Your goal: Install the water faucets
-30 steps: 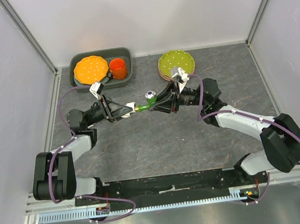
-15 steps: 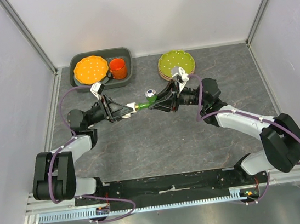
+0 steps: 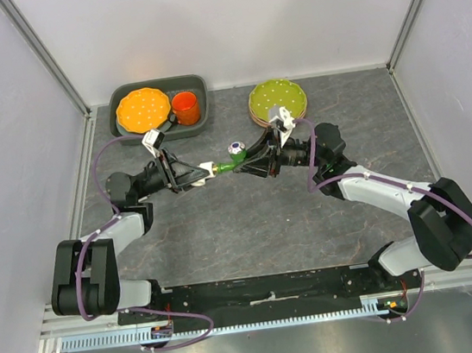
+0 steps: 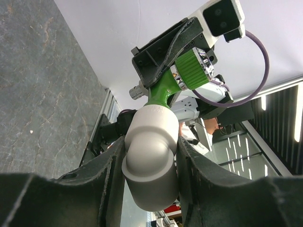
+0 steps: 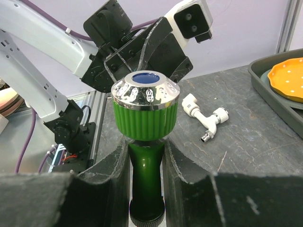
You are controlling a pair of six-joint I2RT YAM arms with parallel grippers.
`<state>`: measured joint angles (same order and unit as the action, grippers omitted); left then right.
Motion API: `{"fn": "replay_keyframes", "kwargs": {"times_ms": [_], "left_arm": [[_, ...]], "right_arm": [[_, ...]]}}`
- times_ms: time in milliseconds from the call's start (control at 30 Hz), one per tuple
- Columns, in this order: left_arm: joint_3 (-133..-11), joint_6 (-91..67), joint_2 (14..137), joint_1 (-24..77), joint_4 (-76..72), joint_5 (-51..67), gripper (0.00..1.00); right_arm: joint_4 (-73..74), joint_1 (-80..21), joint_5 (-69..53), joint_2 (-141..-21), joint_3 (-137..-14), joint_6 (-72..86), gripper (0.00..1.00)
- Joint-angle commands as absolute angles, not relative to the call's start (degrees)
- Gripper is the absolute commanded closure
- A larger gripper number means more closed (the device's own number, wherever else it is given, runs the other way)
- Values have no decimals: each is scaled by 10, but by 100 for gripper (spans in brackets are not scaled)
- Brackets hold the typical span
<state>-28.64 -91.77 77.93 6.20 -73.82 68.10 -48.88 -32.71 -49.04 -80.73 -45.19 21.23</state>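
The dark green faucet (image 3: 227, 166) with a chrome-capped green knob (image 3: 236, 149) hangs in the air between my two grippers. My right gripper (image 3: 248, 164) is shut on its green stem (image 5: 147, 165), with the knob (image 5: 146, 109) just above the fingers. My left gripper (image 3: 204, 171) is shut on the white cylindrical end piece (image 4: 151, 156), which meets the green stem (image 4: 162, 90). The all-white faucet (image 5: 206, 116) lies on the table beyond, under the left arm.
A dark tray (image 3: 121, 96) at the back left holds an orange plate (image 3: 141, 108) and an orange cup (image 3: 185, 107). A green plate (image 3: 276, 97) sits at the back centre. Walls close in the left, right and back.
My right gripper has shifted very slightly left towards the left gripper. Both grippers stay shut on the faucet parts.
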Motion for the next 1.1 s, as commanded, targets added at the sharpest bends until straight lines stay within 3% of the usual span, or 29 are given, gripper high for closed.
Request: {"fn": "replay_keyframes", "kwargs": {"times_ms": [0,267,567,1067], "left_arm": [[-298,-933,764,67,-952,694,98],[-301,-899,752,76,-913,704,98],[-316,-723,671,98,-680,714,98],[-317,-630,632,105,-621,708,98]], "right_arm": [[-504,-335,-490,-813,-466,190,100],[-482,-346,-479,-801,-466,167,100],[-479,-356,-478,-809,-476,193,100],[-482,-365,-451,-812,-485,342,100]]}}
